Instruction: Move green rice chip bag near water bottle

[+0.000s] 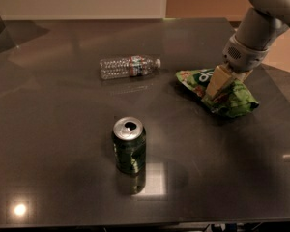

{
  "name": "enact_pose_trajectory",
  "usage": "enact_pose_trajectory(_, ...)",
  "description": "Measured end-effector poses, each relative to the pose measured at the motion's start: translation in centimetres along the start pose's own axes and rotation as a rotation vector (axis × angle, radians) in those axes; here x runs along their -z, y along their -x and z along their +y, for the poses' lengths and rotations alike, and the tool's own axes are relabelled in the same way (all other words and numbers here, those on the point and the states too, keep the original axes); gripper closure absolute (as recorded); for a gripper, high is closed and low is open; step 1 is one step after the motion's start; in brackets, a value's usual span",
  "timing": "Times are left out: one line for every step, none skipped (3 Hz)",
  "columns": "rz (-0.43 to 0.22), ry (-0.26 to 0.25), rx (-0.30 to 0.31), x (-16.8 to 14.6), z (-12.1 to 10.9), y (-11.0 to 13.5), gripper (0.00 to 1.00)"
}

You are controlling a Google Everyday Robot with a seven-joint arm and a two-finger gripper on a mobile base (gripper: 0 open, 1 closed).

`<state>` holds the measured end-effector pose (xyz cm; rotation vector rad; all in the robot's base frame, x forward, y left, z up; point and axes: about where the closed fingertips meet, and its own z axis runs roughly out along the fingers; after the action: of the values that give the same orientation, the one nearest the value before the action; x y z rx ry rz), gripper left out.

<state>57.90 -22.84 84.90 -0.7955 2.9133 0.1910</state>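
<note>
— Where do we see the gripper [213, 92]?
— Down on the chip bag [234, 99] at the table's [58, 139] right side, fingers [216, 81] closing on its crumpled middle.
— And the bottle [129, 66]?
— Lying sideways, left of the bag, near but apart.

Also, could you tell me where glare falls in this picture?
Camera view: the glossy dark table shows a small bright spot near its front-left corner and a pale rectangular reflection beside the dark-green soda can; the end effector, down at the light-green glossy snack bag, catches no glare.
</note>
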Motion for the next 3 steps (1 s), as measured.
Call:
enact_pose_trajectory(0.014,0.007,0.081,-0.3,-0.3,2.1,0.87)
enact_pose_trajectory(0.014,0.007,0.081,-0.2,-0.3,2.1,1.00)
enact_pose_trajectory(-0.004,0.032,0.176,-0.3,-0.3,4.5,1.00)
